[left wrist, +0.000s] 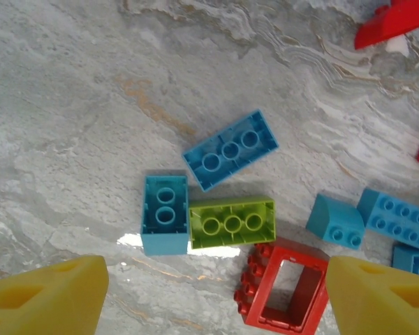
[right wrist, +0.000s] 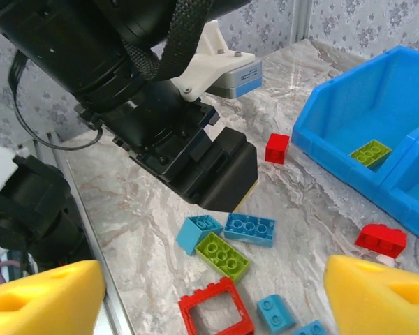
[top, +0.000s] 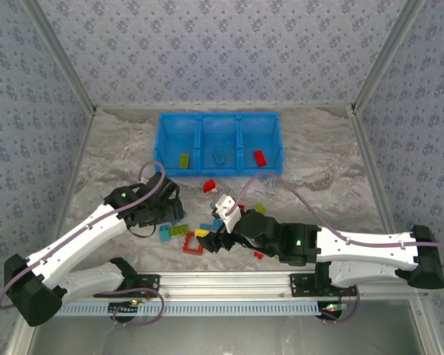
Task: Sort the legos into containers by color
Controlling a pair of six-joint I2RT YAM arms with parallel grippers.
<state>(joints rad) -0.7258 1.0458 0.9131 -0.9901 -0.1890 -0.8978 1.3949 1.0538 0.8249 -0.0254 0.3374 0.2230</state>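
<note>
The blue bin (top: pixel 218 122) stands at the back; its three compartments hold a lime brick (top: pixel 184 159), a light blue brick (top: pixel 220 156) and a red brick (top: pixel 260 157). Loose legos lie mid-table between the arms. My left gripper (left wrist: pixel 213 293) is open well above the table. Beyond its yellow fingertips lie a lime brick (left wrist: pixel 232 222) and two light blue bricks (left wrist: pixel 230 149), and the open red frame (left wrist: pixel 285 286) lies by its right finger. My right gripper (right wrist: pixel 213 296) is open too, empty, facing the same lime brick (right wrist: pixel 223 255) and red frame (right wrist: pixel 216 314).
The left arm's black wrist (right wrist: pixel 174 139) hangs close in front of my right gripper. Red bricks (top: pixel 209 185) lie nearer the bin, and another lime brick (top: pixel 260 209) lies by the right arm. Side walls close in the table.
</note>
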